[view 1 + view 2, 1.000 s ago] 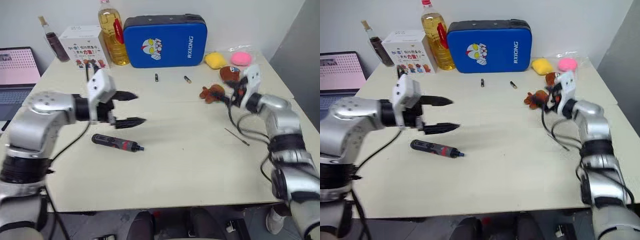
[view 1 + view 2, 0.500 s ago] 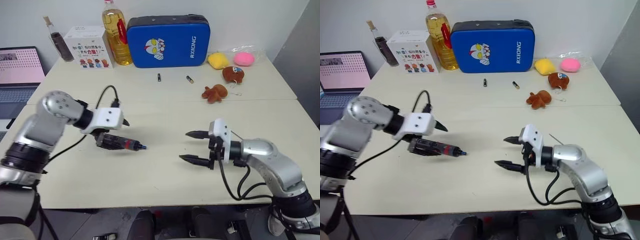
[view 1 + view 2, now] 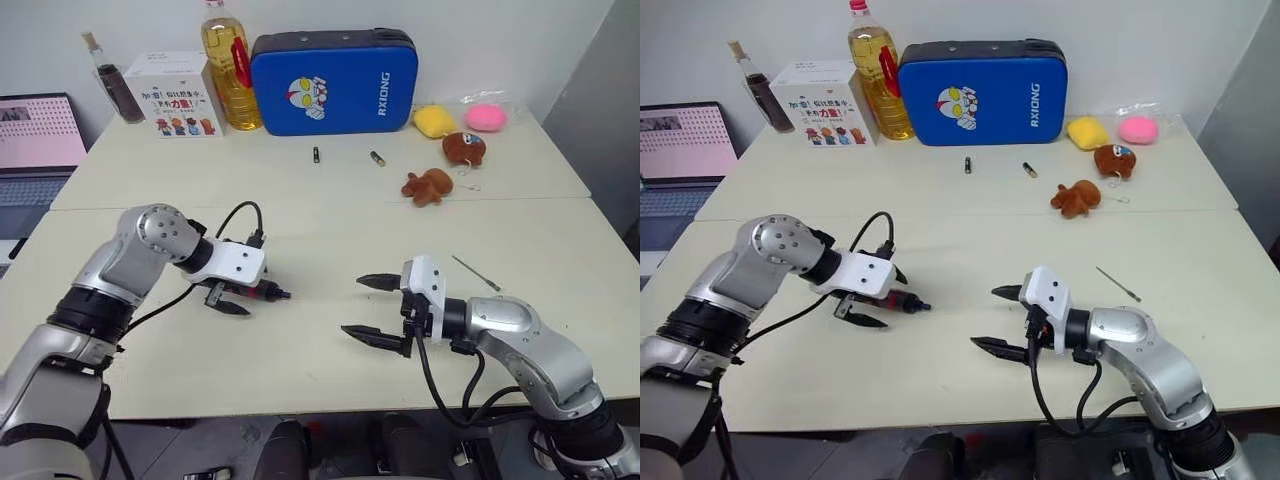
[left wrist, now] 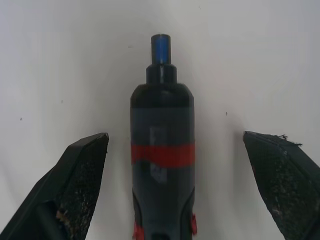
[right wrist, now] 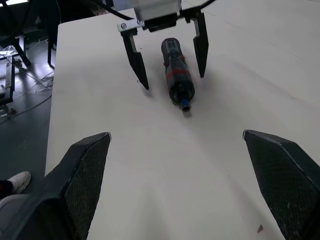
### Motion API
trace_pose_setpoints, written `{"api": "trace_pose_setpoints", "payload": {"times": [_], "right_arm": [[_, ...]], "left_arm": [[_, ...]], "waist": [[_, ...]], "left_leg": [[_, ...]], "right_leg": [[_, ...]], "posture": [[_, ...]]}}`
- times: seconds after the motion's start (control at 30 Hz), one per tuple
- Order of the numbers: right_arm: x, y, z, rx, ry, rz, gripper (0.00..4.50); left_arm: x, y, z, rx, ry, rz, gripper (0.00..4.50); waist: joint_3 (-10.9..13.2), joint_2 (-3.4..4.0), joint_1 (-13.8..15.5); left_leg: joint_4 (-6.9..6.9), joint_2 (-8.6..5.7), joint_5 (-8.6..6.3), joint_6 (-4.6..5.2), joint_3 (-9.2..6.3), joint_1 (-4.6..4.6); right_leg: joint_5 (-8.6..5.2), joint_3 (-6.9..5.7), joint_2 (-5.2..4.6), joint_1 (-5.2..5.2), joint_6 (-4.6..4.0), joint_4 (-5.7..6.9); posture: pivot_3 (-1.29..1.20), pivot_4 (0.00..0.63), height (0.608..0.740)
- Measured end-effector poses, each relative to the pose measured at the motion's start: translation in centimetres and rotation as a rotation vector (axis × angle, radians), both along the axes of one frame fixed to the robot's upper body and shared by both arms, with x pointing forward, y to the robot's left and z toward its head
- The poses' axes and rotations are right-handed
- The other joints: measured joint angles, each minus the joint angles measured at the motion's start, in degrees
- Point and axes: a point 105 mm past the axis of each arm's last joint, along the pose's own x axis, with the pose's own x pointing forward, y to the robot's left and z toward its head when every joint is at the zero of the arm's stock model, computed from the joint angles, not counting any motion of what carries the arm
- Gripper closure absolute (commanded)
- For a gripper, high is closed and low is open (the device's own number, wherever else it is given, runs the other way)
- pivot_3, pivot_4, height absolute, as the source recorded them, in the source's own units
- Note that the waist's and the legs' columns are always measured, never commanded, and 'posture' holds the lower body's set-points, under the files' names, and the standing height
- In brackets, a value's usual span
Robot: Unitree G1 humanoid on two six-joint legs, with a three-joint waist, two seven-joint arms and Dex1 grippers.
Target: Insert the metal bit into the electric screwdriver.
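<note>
The electric screwdriver (image 3: 268,292), dark with a red band and a blue tip, lies flat on the table left of centre. My left gripper (image 3: 255,296) points down over it, open, one finger on each side of the body without touching it (image 4: 162,150). My right gripper (image 3: 352,306) hovers open and empty to the right, pointing left at the screwdriver's blue tip (image 5: 185,105). The metal bit (image 3: 475,272), a thin silver rod, lies on the table behind the right forearm, apart from both grippers.
At the back stand a blue case (image 3: 333,82), an oil bottle (image 3: 222,60), a printed box (image 3: 172,95) and a dark bottle (image 3: 108,80). A laptop (image 3: 35,135) sits far left. Two short dark pieces (image 3: 315,154) and plush toys (image 3: 430,185) lie behind.
My left gripper sank and tipped down until its fingers straddle the screwdriver. The right arm swung from the toys at the far right to the front middle, now pointing left.
</note>
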Motion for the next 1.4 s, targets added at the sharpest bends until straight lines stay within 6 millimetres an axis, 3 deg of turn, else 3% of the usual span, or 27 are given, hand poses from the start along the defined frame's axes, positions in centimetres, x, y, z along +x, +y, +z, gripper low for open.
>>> {"api": "trace_pose_setpoints", "payload": {"times": [0.23,0.27,0.43,0.7,1.0,1.07,1.17,1.23,1.3,1.4], "right_arm": [[0.2,0.0,0.1,0.002,-0.018,-0.012,0.06],[0.2,0.0,0.1,0.003,-0.018,-0.012,0.00],[0.2,0.1,0.2,0.006,-0.022,-0.013,0.00],[0.2,0.1,0.2,0.006,-0.023,-0.012,0.00],[0.7,-0.8,0.8,-0.025,-0.043,-0.025,0.00],[1.0,-1.0,1.3,-0.020,-0.046,-0.031,0.00],[1.6,-1.5,2.8,0.026,-0.053,-0.068,0.00],[2.5,-2.0,5.2,0.115,-0.079,-0.139,0.00],[2.9,-2.5,7.1,0.163,-0.121,-0.177,0.00],[3.5,-3.4,8.0,0.189,-0.137,-0.233,0.00]], "left_arm": [[0.0,-0.8,-0.5,-0.003,0.004,-0.030,0.00],[0.0,-0.8,-0.5,-0.003,0.004,-0.030,0.37],[-0.1,-0.8,-0.6,0.001,0.012,-0.041,1.09],[0.1,-0.9,-0.6,0.013,-0.018,-0.048,2.83],[0.5,-0.9,-0.5,-0.023,-0.010,-0.010,2.86],[0.7,-1.2,0.2,-0.097,0.010,0.044,2.86],[0.8,-2.9,3.0,-0.319,0.041,0.111,2.86],[1.7,-5.7,6.5,-0.662,0.042,0.206,2.86],[1.7,-7.6,9.0,-0.858,0.032,0.221,2.86],[1.8,-8.9,10.5,-1.012,0.017,0.255,2.86]], "waist": [[0.0,-0.01,-0.1],[0.0,-0.01,-0.1],[0.0,-0.01,-0.1],[0.0,-0.01,-0.2],[0.0,-0.01,-0.2],[0.0,-0.02,-0.2],[0.0,-0.04,0.0],[0.1,-0.13,0.3],[0.1,-0.19,0.3],[0.1,-0.19,0.3]], "left_leg": [[0.00,0.00,0.00,0.00,0.00,0.02],[0.00,0.00,0.00,0.00,0.00,0.02],[0.00,0.00,0.00,0.00,-0.02,0.01],[0.00,0.01,0.00,0.00,-0.01,0.03],[0.01,0.01,0.00,0.00,-0.02,0.04],[0.02,0.01,0.00,0.00,-0.03,0.02],[0.04,-0.01,0.01,-0.01,-0.08,-0.05],[0.18,-0.01,0.01,-0.01,-0.15,-0.12],[0.18,-0.03,0.01,-0.02,-0.10,-0.08],[0.11,-0.02,0.01,-0.02,-0.07,-0.02]], "right_leg": [[0.00,0.01,0.00,0.00,0.00,0.01],[0.00,0.01,0.00,0.00,0.00,0.01],[0.00,0.01,0.00,0.01,0.00,0.02],[0.00,0.01,0.00,0.01,0.00,0.02],[0.00,0.00,0.01,0.01,0.00,0.09],[0.00,0.00,0.00,0.00,0.00,0.09],[0.00,-0.01,-0.05,0.00,0.00,0.06],[0.01,-0.07,-0.11,0.00,0.01,0.11],[0.01,-0.01,-0.12,0.02,0.02,0.11],[0.01,0.03,-0.12,0.02,0.01,0.13]], "posture": [[0.00,0.150,0.740],[0.00,0.150,0.740],[0.00,0.150,0.740],[0.00,0.150,0.740],[0.00,0.150,0.740],[0.00,0.150,0.740],[0.00,0.150,0.740],[0.00,0.150,0.740],[0.00,0.150,0.740],[0.00,0.150,0.740]]}}
